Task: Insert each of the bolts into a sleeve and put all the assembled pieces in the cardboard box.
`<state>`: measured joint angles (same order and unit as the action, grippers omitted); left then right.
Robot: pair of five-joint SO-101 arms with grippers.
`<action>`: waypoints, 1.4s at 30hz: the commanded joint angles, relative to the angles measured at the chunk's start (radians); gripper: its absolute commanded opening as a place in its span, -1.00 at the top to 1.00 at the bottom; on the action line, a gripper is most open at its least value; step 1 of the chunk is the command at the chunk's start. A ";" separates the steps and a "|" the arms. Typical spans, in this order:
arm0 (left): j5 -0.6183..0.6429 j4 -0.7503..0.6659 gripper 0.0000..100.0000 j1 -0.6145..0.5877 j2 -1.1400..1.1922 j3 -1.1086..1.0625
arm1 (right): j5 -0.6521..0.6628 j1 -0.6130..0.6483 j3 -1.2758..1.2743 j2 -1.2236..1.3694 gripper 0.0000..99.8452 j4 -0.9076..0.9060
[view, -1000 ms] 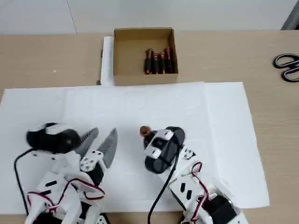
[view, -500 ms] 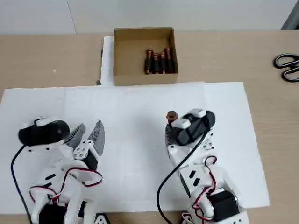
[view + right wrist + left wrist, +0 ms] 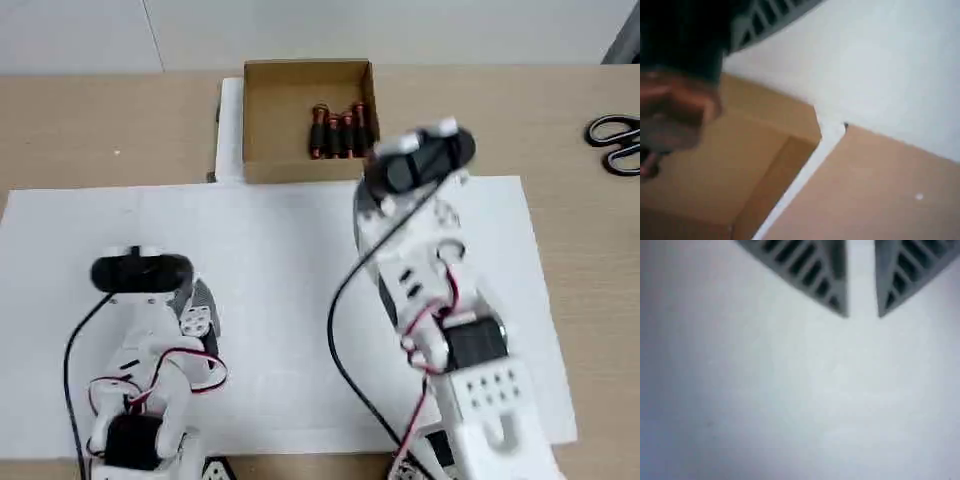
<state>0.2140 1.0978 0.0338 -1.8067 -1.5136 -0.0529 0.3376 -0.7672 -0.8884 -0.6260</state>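
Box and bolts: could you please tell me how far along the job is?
Done: four pieces lie in the box. In hand: the right tool grips a fifth piece at the box's corner. Left: dropping it in. The left tool hangs empty over the paper.

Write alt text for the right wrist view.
A blurred black sleeve with a copper bolt, gripped in the right arm's jaws, hangs at a corner of the open brown cardboard box. White paper lies beyond.
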 commanded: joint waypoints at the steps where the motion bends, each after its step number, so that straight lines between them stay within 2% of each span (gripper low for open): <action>1: -0.041 -0.095 0.99 0.000 -0.006 -0.067 | -0.011 -0.007 0.204 0.160 0.99 0.067; 7: -0.072 -0.180 0.99 -0.002 -0.006 -0.159 | -0.009 -0.010 0.483 0.424 0.99 0.081; 32: -0.069 -0.181 0.99 -0.002 -0.006 -0.159 | 0.025 0.012 1.692 1.606 0.99 0.079; 38: -0.069 -0.181 0.99 -0.002 -0.006 -0.159 | 0.028 0.036 1.913 1.807 0.98 0.074; 42: -0.069 -0.181 0.99 -0.002 -0.006 -0.159 | 0.106 0.051 1.976 1.888 0.98 0.065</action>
<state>0.1450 0.9413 0.0338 -1.8067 -1.6763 0.0008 0.3821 1.1078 0.9973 -0.5754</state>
